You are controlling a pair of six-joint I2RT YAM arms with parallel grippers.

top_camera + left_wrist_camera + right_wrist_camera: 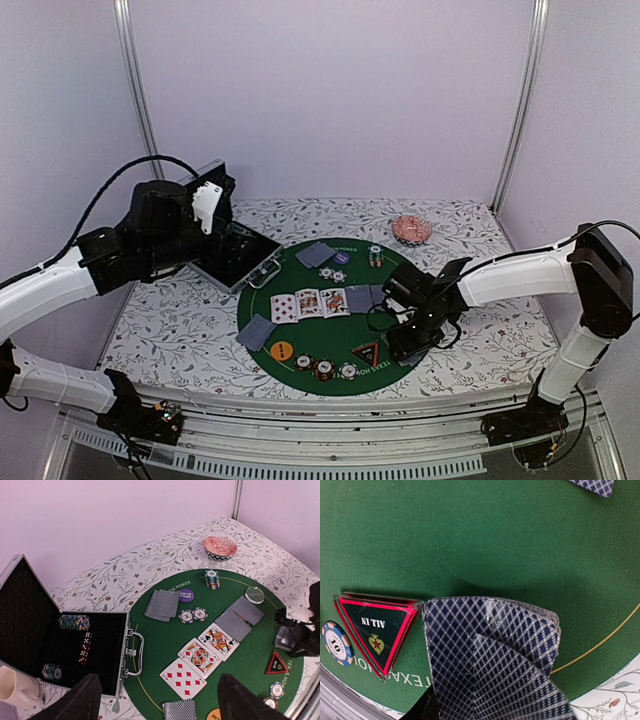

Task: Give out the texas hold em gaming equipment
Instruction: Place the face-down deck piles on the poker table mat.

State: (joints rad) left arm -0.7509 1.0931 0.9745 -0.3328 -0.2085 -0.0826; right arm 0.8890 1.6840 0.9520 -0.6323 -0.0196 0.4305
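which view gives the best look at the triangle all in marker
Right wrist view: the triangle marker lies close up at lower left, its ALL IN lettering readable, beside the stack of cards. The left wrist view shows the marker small near the right edge; the top view shows it tiny on the green mat.

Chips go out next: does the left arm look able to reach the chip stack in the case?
Likely yes: left tool hangs open and empty above the case, lid up, chip stack uncovered.

Green mat (320,342), blue-checked card backs (490,650), red-edged dark triangle (375,627), floral tablecloth (170,320)
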